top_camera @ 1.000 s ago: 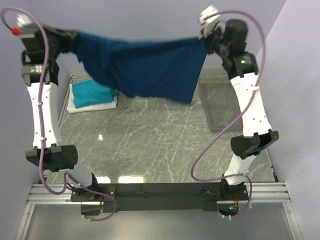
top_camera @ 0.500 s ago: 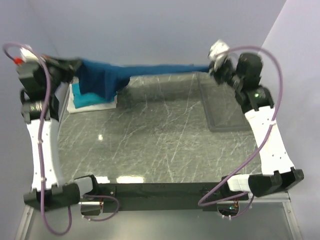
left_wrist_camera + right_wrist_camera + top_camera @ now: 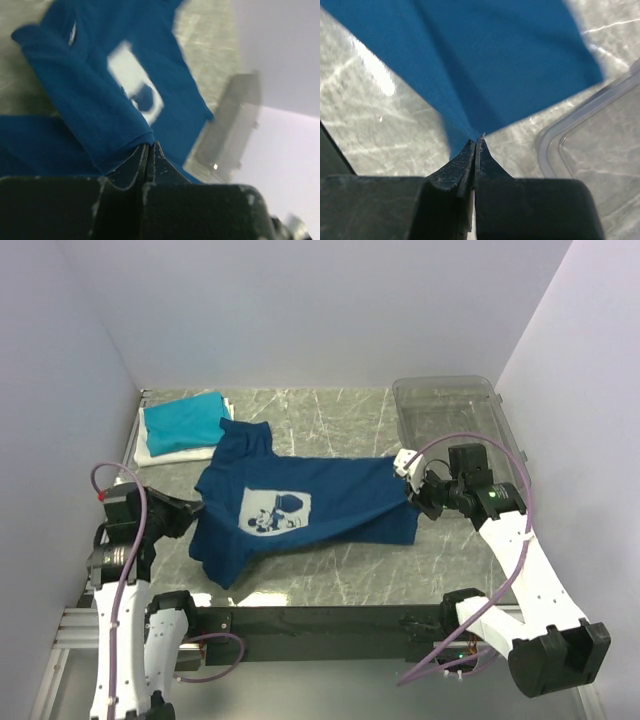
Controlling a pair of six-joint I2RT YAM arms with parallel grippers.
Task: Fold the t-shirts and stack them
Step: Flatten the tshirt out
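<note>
Top external: tee (image 3: 330,505) spread print-up, sleeves rumpled. The left gripper (image 3: 190,512) and right gripper (image 3: 412,490) pinch its opposite edges; releasing now risks folding in creases.

A clear plastic bin (image 3: 445,415) sits at the far right corner of the grey marble table (image 3: 450,555).

The big tee (image 3: 340,502) in front of me is navy blue all over, and its chest print (image 3: 275,512) is a pale square with a darker blue cartoon figure inside. At the far left a teal tee (image 3: 180,420) sits on a white tee (image 3: 165,453). The table (image 3: 330,425) is grey marble with thin white veins. The bin (image 3: 445,400) is clear. My arms (image 3: 525,562) are white with black joints, my cables (image 3: 131,560) purple.
</note>
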